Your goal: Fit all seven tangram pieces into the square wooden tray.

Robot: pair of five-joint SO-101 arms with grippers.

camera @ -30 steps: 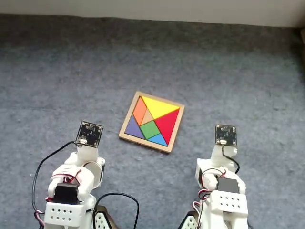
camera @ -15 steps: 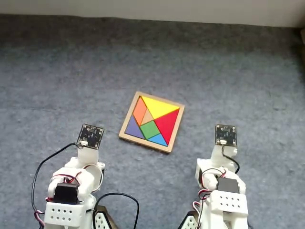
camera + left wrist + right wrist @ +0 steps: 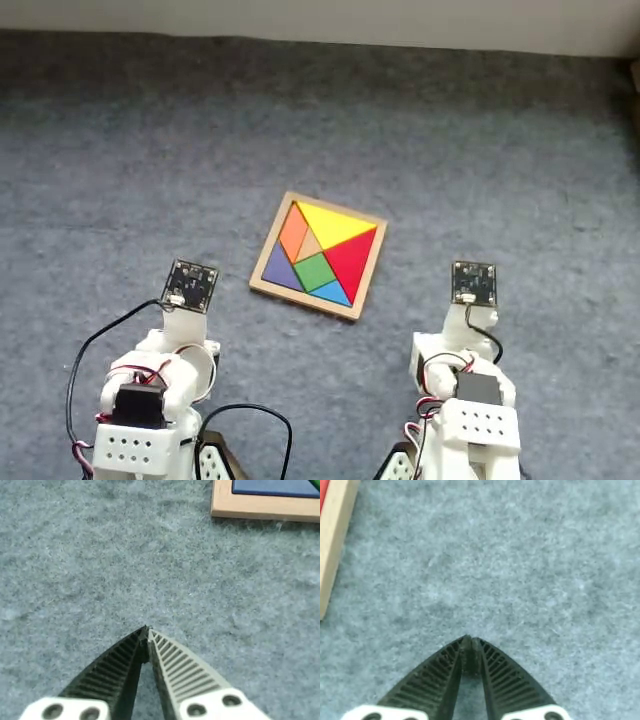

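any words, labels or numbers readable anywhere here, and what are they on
None readable: no words, numbers or signs on the wooden tray, the tangram pieces, the grey carpet, the left gripper or the right gripper.
Any print on the wrist camera boards is too small to read.

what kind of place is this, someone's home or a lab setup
Probably a robot test bench rather than a home: a grey felt-like surface, the left arm and right arm side by side, and a wooden tray of tangram pieces set out ahead of them.
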